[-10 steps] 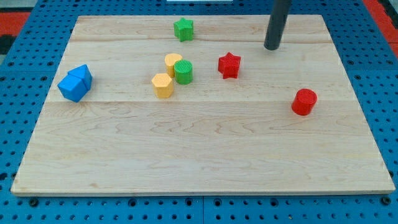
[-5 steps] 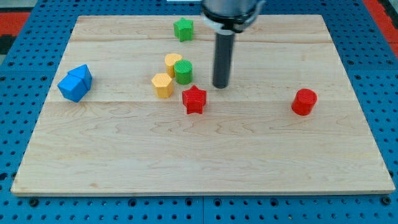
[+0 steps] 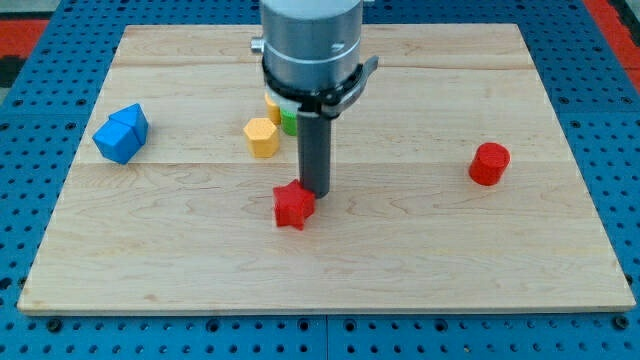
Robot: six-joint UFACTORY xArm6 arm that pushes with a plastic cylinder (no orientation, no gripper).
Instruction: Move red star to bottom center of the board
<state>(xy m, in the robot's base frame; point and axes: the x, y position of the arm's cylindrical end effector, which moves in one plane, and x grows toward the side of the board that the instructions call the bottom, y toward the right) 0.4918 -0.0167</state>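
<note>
Tip only, no claw to spread or close; set against upper right edge of red star. Star placed left of centre, mid-depth on board. Bottom centre below and slightly right: push toward view's bottom.

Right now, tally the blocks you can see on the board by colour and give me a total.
Red: 2, star and cylinder
Yellow: 2, one clear, one mostly hidden
Green: 1, sliver behind the arm
Blue: 2, cube and triangle
Total: 7 visible
</note>
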